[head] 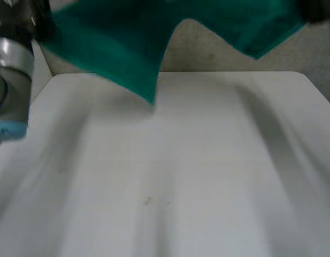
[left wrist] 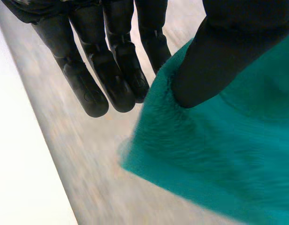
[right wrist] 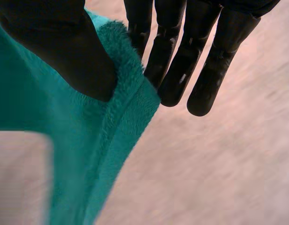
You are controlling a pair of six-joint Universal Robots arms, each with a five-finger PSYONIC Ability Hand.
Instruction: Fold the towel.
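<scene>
The teal towel point(head: 127, 48) is held aloft above the far edge of the table point(head: 181, 171), one corner pinched by the left robot hand point(left wrist: 109, 70), another seemingly by the right robot hand point(right wrist: 181, 61).

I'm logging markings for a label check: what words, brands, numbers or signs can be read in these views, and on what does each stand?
None: no text can be read anywhere.
The green towel shows no tag or print, the white table bears no writing, and the left hand and right hand carry no lettering.
</scene>
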